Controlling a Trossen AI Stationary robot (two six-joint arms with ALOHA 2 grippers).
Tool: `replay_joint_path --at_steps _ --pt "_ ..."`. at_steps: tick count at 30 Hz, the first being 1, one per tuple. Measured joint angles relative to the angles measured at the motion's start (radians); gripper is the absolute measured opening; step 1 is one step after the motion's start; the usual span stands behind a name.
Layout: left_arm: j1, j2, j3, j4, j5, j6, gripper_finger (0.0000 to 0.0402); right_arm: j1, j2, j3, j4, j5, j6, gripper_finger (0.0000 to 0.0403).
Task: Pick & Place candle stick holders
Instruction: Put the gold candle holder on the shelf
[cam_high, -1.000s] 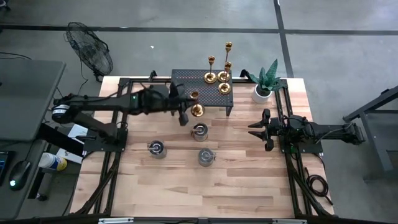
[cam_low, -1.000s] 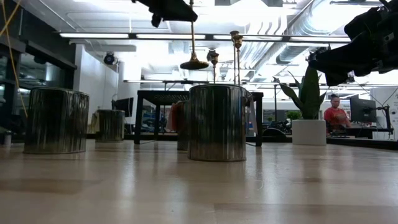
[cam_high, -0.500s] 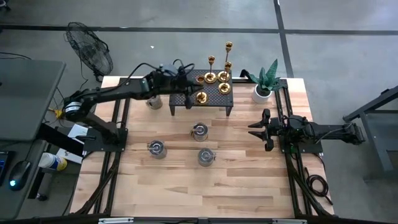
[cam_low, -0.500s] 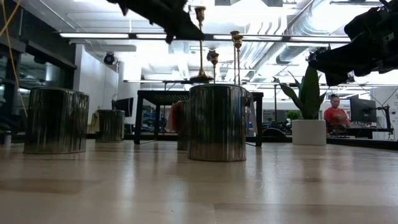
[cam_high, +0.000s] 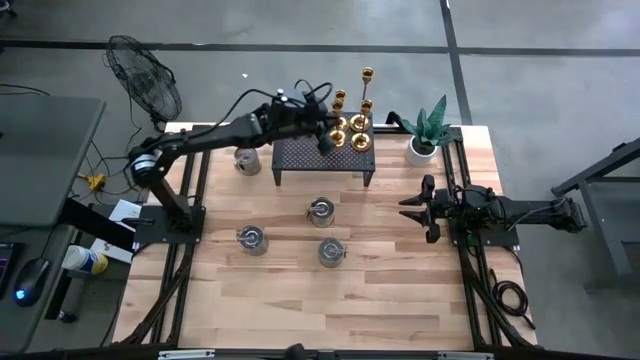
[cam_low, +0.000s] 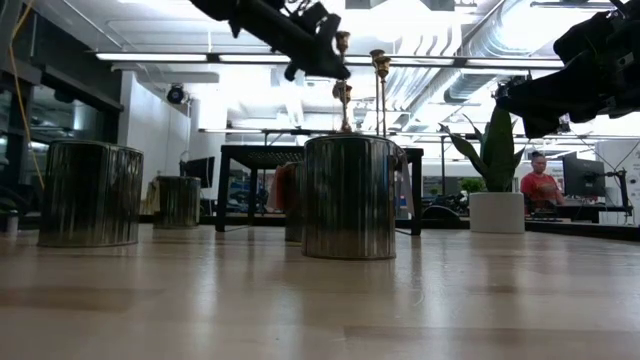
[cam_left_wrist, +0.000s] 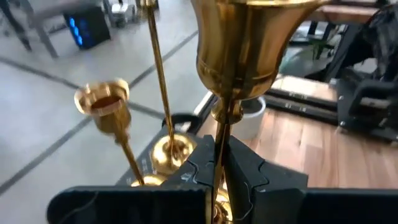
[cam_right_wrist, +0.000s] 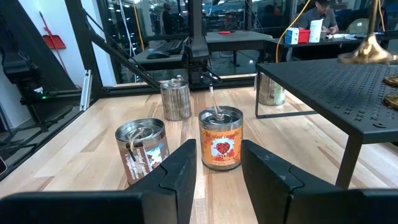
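Note:
Several gold candle stick holders (cam_high: 360, 122) stand by their round bases on a black perforated stand (cam_high: 300, 152) at the table's far middle. My left gripper (cam_high: 326, 137) reaches over that stand and is shut on one more holder (cam_left_wrist: 249, 43), right beside the standing ones (cam_left_wrist: 102, 102). In the low view this held holder's cup (cam_low: 342, 40) shows just beside the left gripper (cam_low: 320, 58). My right gripper (cam_high: 420, 207) waits open near the table's right edge, with nothing between its fingers (cam_right_wrist: 186, 168). My left gripper pinches the holder's thin stem (cam_left_wrist: 222, 140) between its two fingers, a little below the cup. The fingers come nearly level from the table's left side and lie across the stem. The holder stands upright in the hold. Whether its base touches the stand, I cannot tell.
Several metal tins stand on the wooden table: one (cam_high: 321, 210) near the middle, two (cam_high: 252, 238) (cam_high: 331, 250) nearer the front, one (cam_high: 247, 160) left of the stand. A potted plant (cam_high: 425, 135) sits at the far right. A fan (cam_high: 145, 80) stands off the table.
My left gripper has swung toward the table's far edge and to the right, carrying the holder upright from in front of the stand to above it, close to the other holders. It has stayed shut.

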Motion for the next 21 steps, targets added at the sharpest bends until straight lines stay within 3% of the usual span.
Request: replay_joint_path --at_steps 21 --pt "-0.022 0.028 0.001 0.002 -0.174 -0.131 0.0008 0.0 0.0 0.0 0.0 0.0 0.0 0.0117"
